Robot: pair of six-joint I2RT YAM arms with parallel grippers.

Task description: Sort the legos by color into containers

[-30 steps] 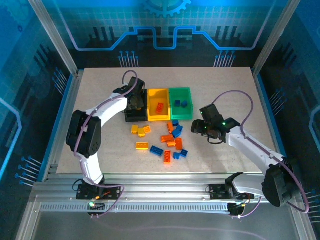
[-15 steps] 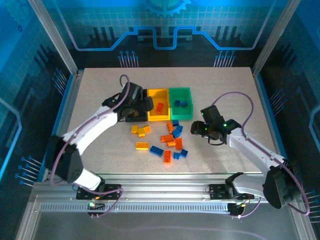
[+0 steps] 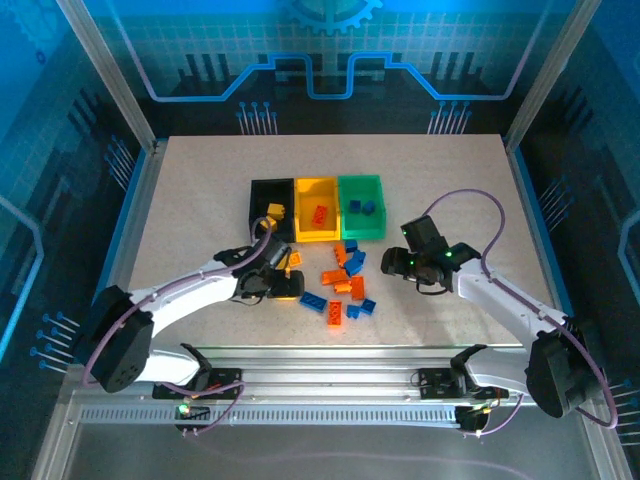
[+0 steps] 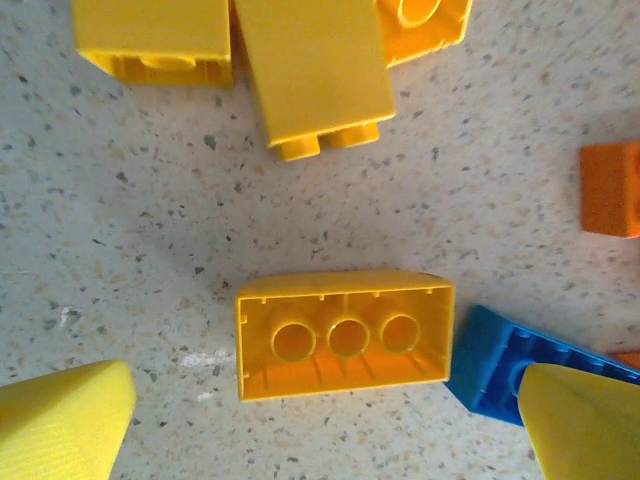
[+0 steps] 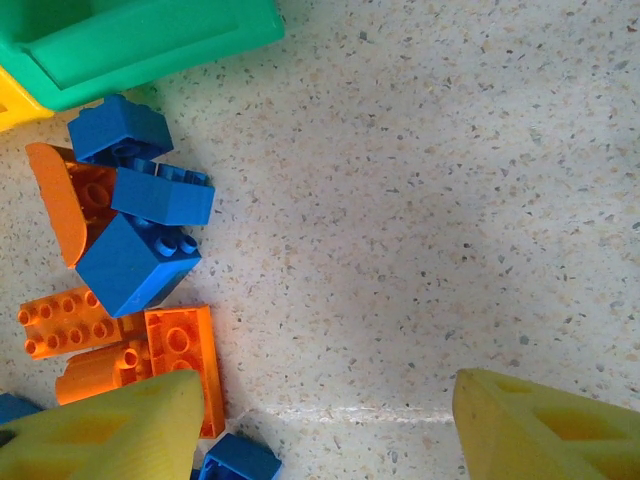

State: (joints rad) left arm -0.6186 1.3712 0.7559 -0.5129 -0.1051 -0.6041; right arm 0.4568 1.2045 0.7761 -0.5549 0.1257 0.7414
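Yellow, orange and blue legos (image 3: 345,278) dot a beige, dark-speckled tabletop (image 3: 200,190) before a black bin (image 3: 254,205), a yellow bin (image 3: 315,181) and a green bin (image 3: 361,178). Yellow pieces lie in the black bin, orange in the yellow, blue in the green. The left pincer (image 4: 325,400) and right pincer (image 5: 330,410) are yellow-tipped.

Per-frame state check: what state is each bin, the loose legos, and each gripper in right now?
black bin: open, yellow bricks inside
yellow bin: open, orange-red brick inside
green bin: open, blue bricks inside
loose legos: unsorted on the table
yellow brick: upside down, untouched
left gripper: open, fingers either side of the yellow brick
right gripper: open, holding nothing
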